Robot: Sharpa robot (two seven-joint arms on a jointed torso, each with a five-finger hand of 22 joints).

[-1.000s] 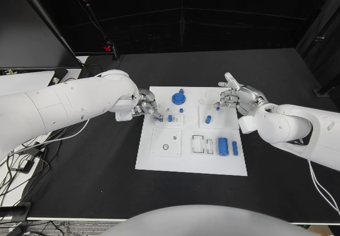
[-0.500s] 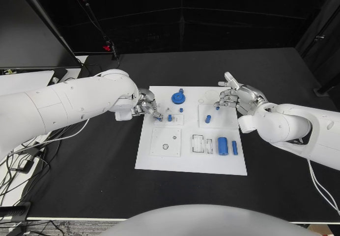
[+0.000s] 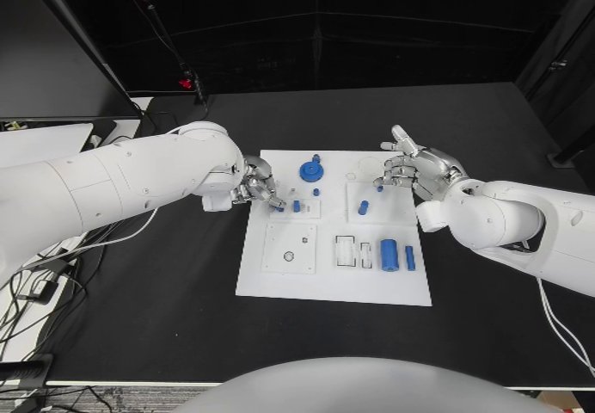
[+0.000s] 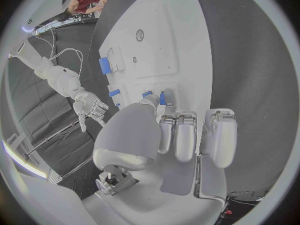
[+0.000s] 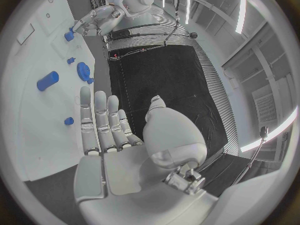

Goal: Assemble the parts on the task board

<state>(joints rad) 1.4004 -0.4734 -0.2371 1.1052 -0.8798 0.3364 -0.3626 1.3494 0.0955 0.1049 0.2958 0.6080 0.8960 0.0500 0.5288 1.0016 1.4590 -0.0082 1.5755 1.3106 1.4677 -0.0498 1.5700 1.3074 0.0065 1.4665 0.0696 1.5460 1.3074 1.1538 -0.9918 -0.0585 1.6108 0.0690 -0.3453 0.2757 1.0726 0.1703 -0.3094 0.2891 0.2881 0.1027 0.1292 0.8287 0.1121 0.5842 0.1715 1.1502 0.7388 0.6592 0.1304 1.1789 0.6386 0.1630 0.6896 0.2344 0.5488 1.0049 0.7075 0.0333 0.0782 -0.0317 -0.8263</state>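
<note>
The white task board [image 3: 334, 286] lies in the middle of the black table. My left hand [image 3: 260, 190] hovers at the board's upper left edge and pinches a small blue part [image 4: 162, 99] between thumb and a finger. A blue peg [image 3: 297, 206] stands just beside its fingertips. Further back a blue gear [image 3: 313, 172] sits on the board. My right hand [image 3: 417, 168] hangs over the board's upper right corner, fingers apart and holding nothing. Below it are a short blue peg [image 3: 364, 207], a large blue cylinder [image 3: 390, 255] and a thinner one [image 3: 410, 258].
White inset plates with small holes and slots [image 3: 291, 249] cover the board's left and middle. Loose cables [image 3: 37, 284] lie off the table's left edge. Black tabletop [image 3: 162, 327] surrounds the board.
</note>
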